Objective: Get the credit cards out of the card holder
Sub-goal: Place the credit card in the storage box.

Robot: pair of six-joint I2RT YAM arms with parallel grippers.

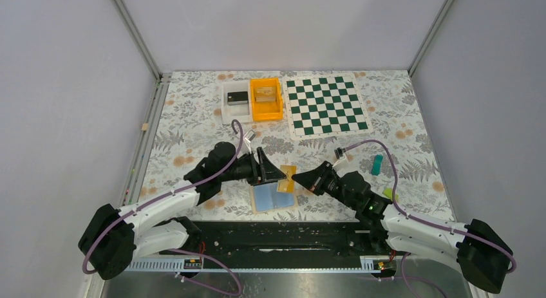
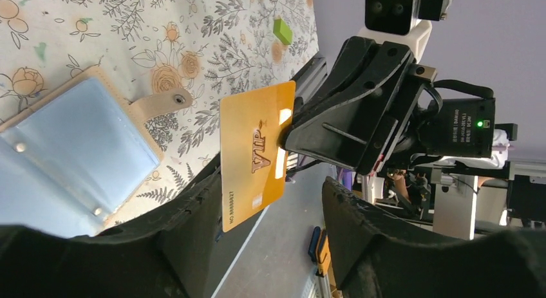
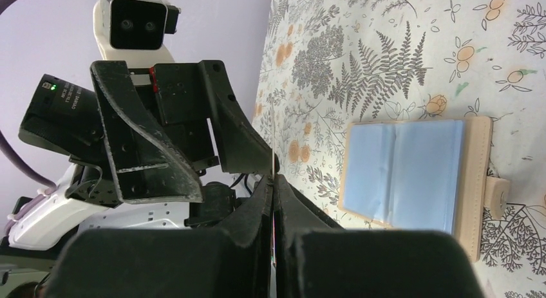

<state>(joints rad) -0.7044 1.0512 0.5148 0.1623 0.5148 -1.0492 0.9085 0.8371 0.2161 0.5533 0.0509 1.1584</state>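
Jaws of the right gripper [image 2: 288, 129] pinch a gold VIP card [image 2: 252, 155]; only the left wrist view shows its letters. Left gripper [image 1: 275, 174] jaws stand apart. Card holder [image 1: 273, 198] lies open on the worktop [image 1: 193, 118].

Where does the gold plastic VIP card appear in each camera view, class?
Top external: gold plastic VIP card, centre of the picture.
Left wrist: centre, face-on.
Right wrist: centre, edge-on, a thin line.
Shared landmark: light-blue, tan-bordered card holder, lying open on the table.

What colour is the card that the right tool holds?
The card is orange-gold; left wrist view.
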